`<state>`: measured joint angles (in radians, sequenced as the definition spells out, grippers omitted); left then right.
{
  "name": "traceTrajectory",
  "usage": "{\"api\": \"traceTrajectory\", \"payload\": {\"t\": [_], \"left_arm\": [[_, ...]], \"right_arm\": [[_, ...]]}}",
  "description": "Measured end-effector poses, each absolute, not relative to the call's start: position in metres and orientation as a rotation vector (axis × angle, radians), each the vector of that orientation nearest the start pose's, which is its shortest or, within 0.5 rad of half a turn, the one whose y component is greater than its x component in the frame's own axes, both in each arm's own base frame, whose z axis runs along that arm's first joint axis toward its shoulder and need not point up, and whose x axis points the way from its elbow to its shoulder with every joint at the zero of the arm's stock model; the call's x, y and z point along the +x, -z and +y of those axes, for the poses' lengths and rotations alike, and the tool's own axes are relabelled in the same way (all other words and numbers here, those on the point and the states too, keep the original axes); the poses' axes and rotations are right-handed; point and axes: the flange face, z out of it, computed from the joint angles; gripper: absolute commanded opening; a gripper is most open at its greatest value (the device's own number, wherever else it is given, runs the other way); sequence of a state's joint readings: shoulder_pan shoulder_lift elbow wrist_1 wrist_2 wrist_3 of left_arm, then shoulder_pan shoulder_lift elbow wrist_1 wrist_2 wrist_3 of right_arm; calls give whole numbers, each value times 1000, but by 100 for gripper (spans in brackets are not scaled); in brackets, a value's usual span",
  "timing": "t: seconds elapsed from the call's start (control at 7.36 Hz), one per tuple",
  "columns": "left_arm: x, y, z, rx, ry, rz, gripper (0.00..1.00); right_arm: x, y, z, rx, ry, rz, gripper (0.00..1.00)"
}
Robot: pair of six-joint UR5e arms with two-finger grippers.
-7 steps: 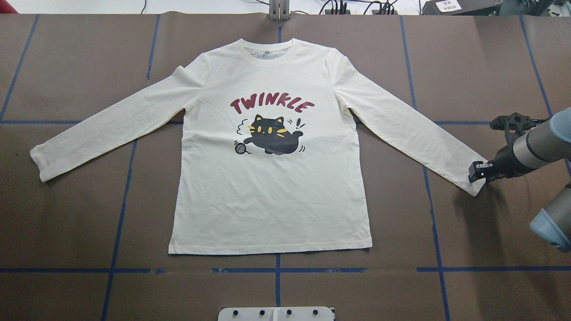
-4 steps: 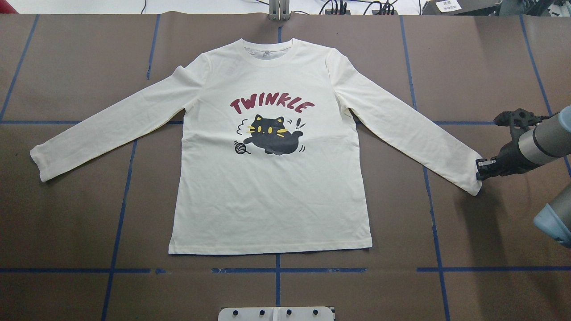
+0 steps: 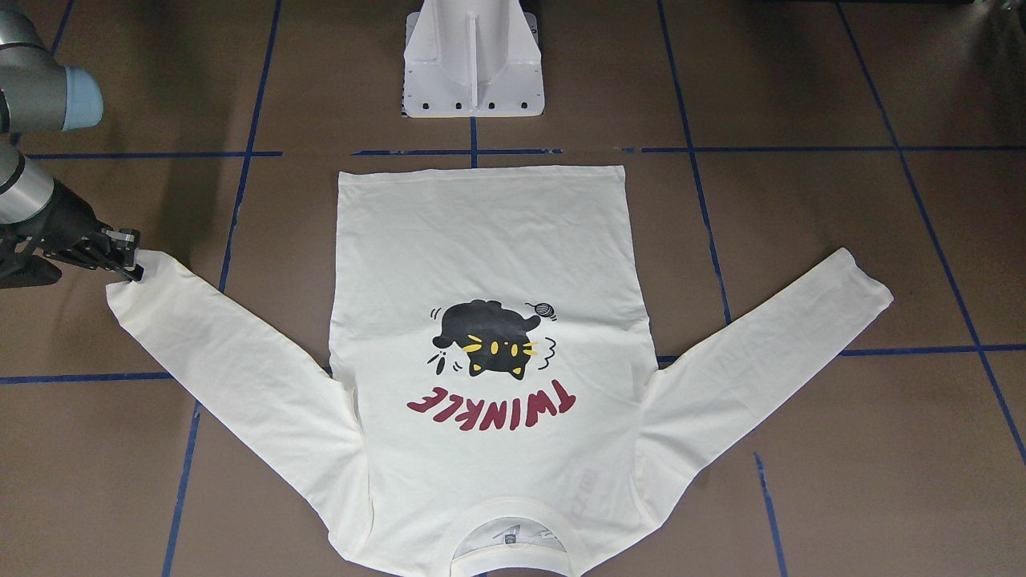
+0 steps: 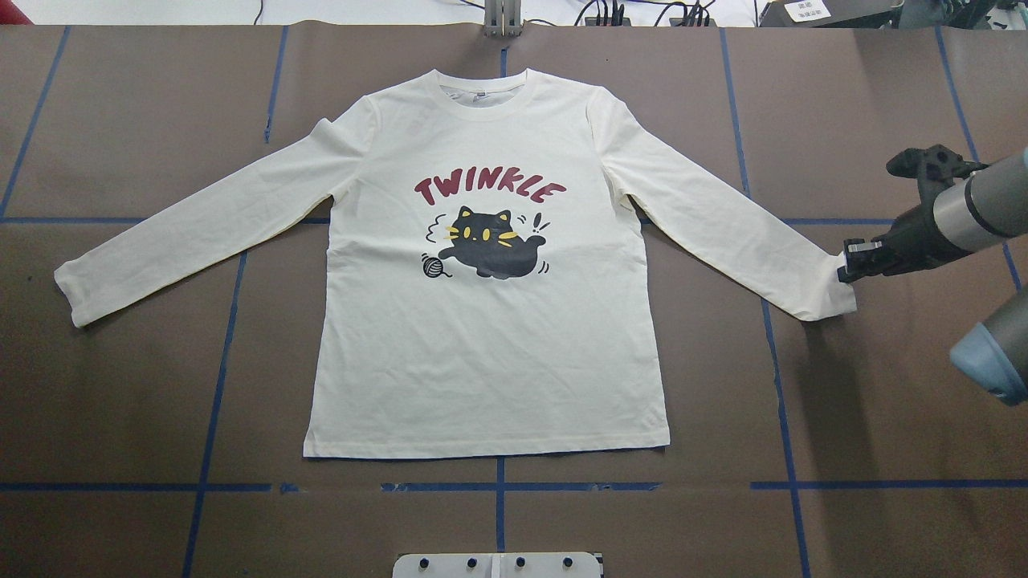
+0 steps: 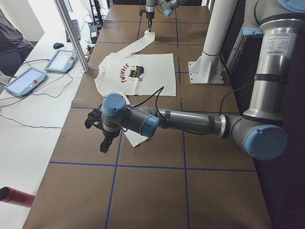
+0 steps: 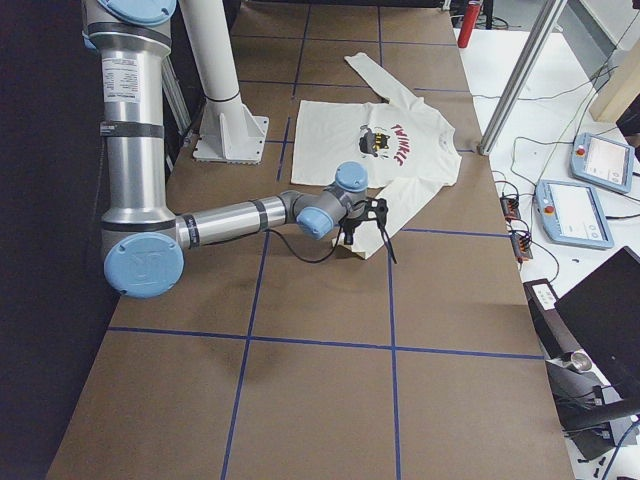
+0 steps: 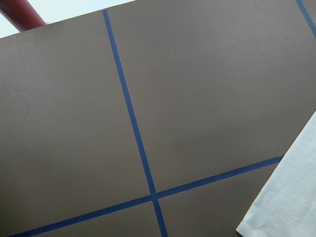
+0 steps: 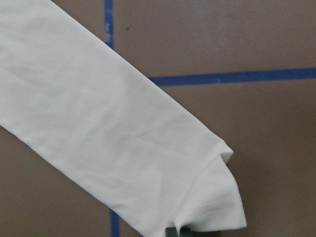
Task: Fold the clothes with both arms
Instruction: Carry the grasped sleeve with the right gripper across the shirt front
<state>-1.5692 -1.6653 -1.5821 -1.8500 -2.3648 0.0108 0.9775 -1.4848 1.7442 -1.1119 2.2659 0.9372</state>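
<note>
Sleeve cuff [image 4: 827,299] shifted forward, pinched in right pincer [image 4: 841,273]; left pincer [image 5: 102,146], empty, open or shut untellable; white pedestal [image 3: 473,64] well apart.

- You're looking at the cream T-shirt [image 3: 481,240] lying flat, print up, with its collar nearest you and its hem toward the white pedestal [image 3: 473,72].
- Both sleeves angle outward over the brown table [image 3: 801,240] and its blue tape lines [image 3: 697,150].
- On your left, the right gripper [image 3: 131,264] nips one cuff's corner.
</note>
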Motion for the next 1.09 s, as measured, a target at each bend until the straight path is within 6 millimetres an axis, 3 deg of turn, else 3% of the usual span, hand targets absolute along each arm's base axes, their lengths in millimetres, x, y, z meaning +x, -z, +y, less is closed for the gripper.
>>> {"api": "traceTrajectory", "payload": {"t": [0.41,0.68,0.82,0.95,1.09], "left_arm": [[-61,-569,-550,372,-165,783,100],[-61,-568,-550,373,-165,783,100],[-61,-568,-550,372,-164,783,100],[-61,-568,-550,372,-164,784,100],[-61,-568,-550,370,-158,785,100]], "right_arm": [[-283,-320,-570,48,-74,-1028,0],[-327,-215,-629,99,-40,-1079,0],[-358,-151,-662,131,-8,-1119,0],[-399,-93,-678,158,36,-1165,0],[-449,-56,-670,196,82,-1200,0]]}}
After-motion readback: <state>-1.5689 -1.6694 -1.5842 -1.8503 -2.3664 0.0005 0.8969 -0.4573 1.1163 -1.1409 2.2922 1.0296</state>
